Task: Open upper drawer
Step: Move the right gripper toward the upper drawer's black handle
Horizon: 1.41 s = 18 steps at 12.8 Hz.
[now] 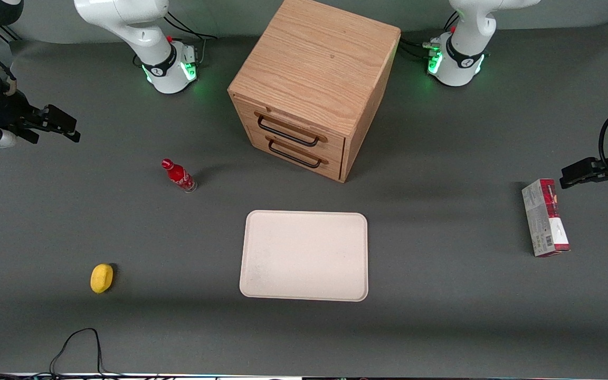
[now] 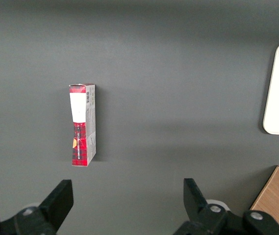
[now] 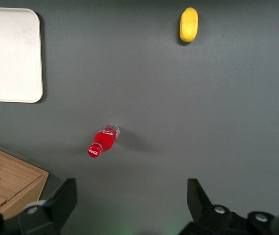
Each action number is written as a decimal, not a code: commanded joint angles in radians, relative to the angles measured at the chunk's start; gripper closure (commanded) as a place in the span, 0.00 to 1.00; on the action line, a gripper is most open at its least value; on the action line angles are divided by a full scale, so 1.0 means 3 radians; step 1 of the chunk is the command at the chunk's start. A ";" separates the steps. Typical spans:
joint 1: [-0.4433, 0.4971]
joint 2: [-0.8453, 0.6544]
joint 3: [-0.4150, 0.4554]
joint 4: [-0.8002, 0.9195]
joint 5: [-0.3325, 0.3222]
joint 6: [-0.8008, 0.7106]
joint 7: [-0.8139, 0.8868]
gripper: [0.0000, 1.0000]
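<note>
The oak cabinet (image 1: 317, 74) stands at the back middle of the table. Its upper drawer (image 1: 296, 128) is shut, with a thin black bar handle (image 1: 287, 132); the matching bottom drawer (image 1: 294, 157) sits under it. A corner of the cabinet shows in the right wrist view (image 3: 9, 188). My right gripper (image 1: 64, 126) hangs open and empty high over the working arm's end of the table, well away from the cabinet. In its wrist view the gripper (image 3: 129, 200) has wide-apart fingers (image 3: 61, 198) with bare mat between them.
A red bottle (image 1: 179, 176) stands in front of the cabinet, toward the working arm; it also shows in the wrist view (image 3: 103, 140). A white tray (image 1: 304, 256) lies nearer the camera. A yellow lemon (image 1: 101, 277) and a red-and-white box (image 1: 544, 217) lie at the table's two ends.
</note>
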 commanded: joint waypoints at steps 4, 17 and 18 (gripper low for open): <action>0.0078 0.0273 0.0139 0.0270 0.0100 -0.0045 -0.0015 0.00; 0.0079 0.1608 0.2554 0.1238 0.0048 -0.0045 -0.0738 0.00; 0.0073 0.1695 0.2539 0.1233 0.0236 -0.0045 -0.0933 0.00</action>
